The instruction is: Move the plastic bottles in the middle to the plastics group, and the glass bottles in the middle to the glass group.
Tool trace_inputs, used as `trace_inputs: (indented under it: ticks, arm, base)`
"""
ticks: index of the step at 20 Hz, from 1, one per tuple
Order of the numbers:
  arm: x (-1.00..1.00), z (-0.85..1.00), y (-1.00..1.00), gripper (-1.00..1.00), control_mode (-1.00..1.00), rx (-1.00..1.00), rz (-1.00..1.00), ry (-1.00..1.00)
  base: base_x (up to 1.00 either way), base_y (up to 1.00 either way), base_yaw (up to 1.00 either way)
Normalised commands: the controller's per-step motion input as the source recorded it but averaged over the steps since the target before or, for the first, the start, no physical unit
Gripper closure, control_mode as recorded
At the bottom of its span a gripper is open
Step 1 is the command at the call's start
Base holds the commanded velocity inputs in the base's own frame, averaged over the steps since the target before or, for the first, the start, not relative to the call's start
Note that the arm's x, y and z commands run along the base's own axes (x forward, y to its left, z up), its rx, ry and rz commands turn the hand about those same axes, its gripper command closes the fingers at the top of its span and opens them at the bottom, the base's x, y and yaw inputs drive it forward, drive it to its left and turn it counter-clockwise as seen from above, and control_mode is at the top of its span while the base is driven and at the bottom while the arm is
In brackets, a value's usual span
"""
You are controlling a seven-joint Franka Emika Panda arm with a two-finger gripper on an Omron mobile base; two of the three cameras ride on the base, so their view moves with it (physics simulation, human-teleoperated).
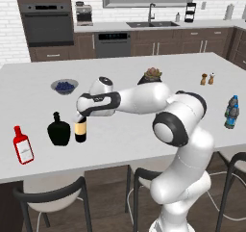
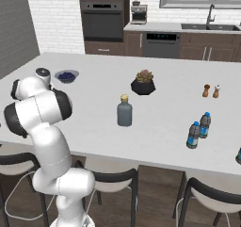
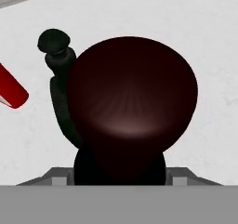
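Dark wine bottle (image 1: 80,130) stands gripped by the gripper (image 1: 79,116) (beside black flask (image 1: 58,129)).

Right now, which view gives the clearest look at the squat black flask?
The left base view: the black flask stands whole on the counter, between the red bottle and the wine bottle. The hand view catches just its stopper and one side behind the wine bottle.
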Motion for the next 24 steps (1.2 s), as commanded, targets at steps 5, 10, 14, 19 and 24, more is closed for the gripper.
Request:
trace_inputs:
  ticks: [5,10,14,19,24]
  arm:
    - [0.0,-0.21,0.0,1.0,-1.0,0.0,0.0,0.0]
    - [0.0,-0.44,0.0,1.0,-1.0,0.0,0.0,0.0]
    - [0.0,-0.22,0.0,1.0,-1.0,0.0,0.0,0.0]
    - [0.0,0.0,0.0,1.0,-1.0,0.0,0.0,0.0]
    - [-0.04,0.02,0.0,-1.0,-1.0,0.0,0.0,0.0]
  base:
    - [0.0,0.0,0.0]
    - [0.0,0.0,0.0]
    - [0.0,0.0,0.0]
    - [0.0,0.0,0.0]
    - [0.0,0.0,0.0]
